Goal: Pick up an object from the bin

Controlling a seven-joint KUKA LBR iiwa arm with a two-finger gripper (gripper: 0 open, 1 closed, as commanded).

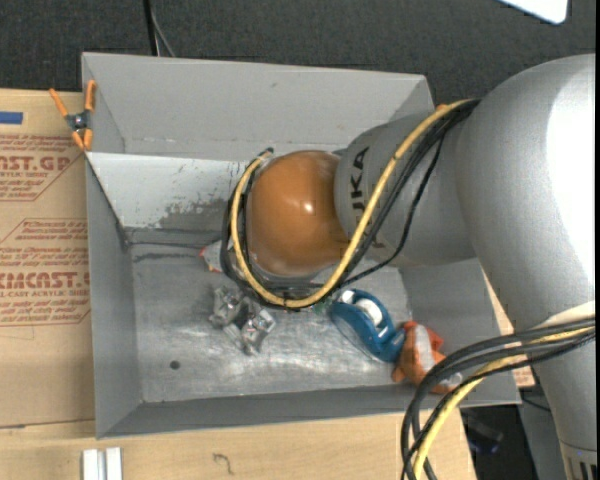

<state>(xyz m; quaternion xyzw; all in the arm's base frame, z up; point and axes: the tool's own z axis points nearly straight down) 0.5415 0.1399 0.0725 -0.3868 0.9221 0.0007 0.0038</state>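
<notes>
My gripper (238, 320) hangs below the orange wrist cover, low over the bin floor at centre left. No loose thing shows directly under it. A blue and white object with a curved handle-like shape (366, 326) lies to its right on the floor. Further right, a small orange object (420, 352) rests against the bin's front right corner. A small red and white piece (211, 258) peeks out at the left edge of the cover, behind the gripper.
The arm reaches in from the right and covers the bin's right and rear middle. Yellow and black cables loop round the orange cover. Bare scuffed floor spreads left and in front of the gripper.
</notes>
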